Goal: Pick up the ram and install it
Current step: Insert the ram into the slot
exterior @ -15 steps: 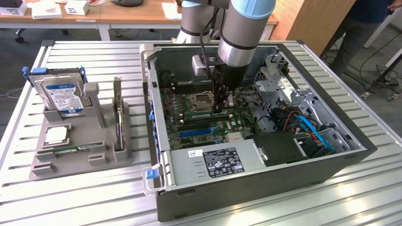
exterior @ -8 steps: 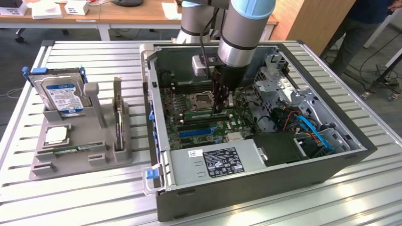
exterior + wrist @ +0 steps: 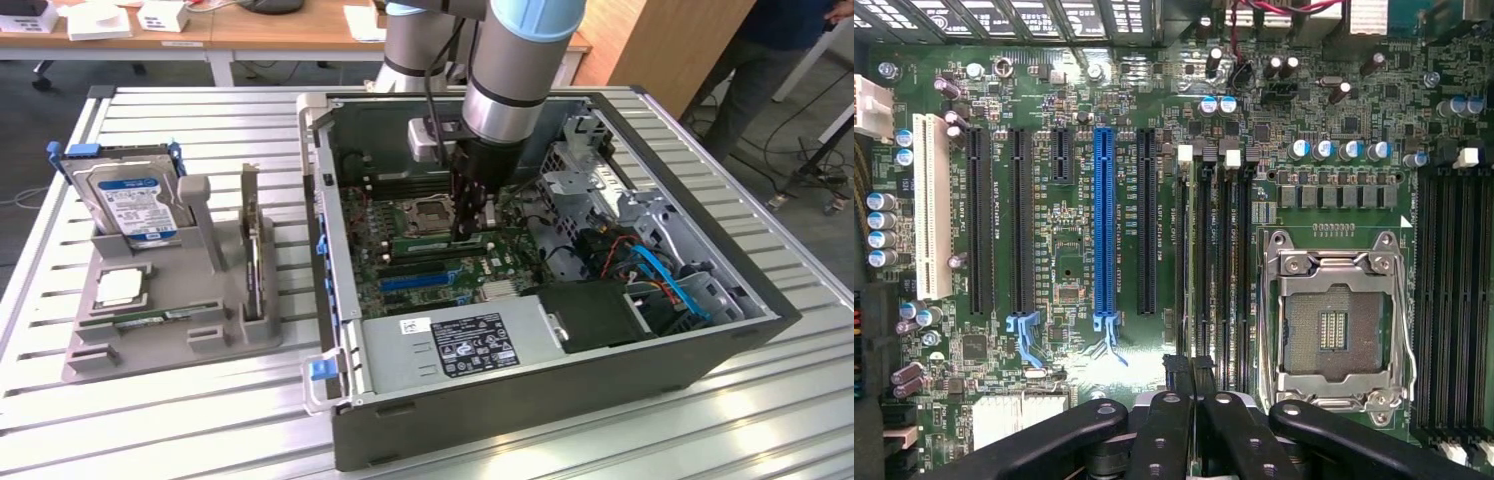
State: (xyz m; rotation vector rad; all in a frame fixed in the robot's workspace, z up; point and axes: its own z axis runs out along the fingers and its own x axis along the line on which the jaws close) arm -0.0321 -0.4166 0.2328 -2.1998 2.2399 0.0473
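The ram (image 3: 1190,368), clamped edge-on in the closed gripper (image 3: 1190,402), is best kept parallel to the memory slot (image 3: 1203,260) just beneath the gripper and pressed evenly so both ends are seated together.

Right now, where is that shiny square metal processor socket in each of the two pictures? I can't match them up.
Exterior view: the processor socket sits near the middle of the green motherboard, inside the open computer case.
Wrist view: the processor socket lies between two banks of black memory slots.
Shared landmark: the blue expansion slot, a few slots away from the socket.
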